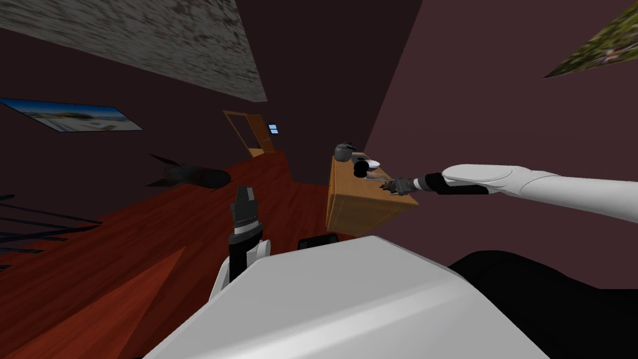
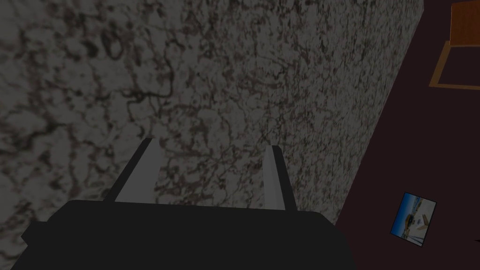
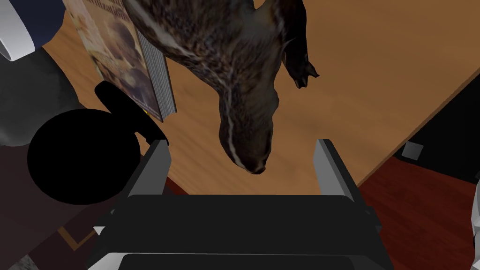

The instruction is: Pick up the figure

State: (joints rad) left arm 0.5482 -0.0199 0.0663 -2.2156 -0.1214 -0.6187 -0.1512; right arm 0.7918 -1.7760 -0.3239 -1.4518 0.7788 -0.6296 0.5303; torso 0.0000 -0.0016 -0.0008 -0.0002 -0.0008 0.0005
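On the wooden cabinet top [image 3: 375,70], the narrow end of the brown figure [image 3: 234,70] lies between the wide-open fingers of the right gripper [image 3: 241,142]; closing here may catch only that tip and slip; the left gripper [image 2: 212,144] idles open.

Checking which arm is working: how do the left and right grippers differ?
The right gripper is extended over the wooden cabinet; the left gripper sits far back from it. The right gripper's fingers bracket the narrow end of the brown figure without touching it; the left gripper's have nothing between them. Both are open.
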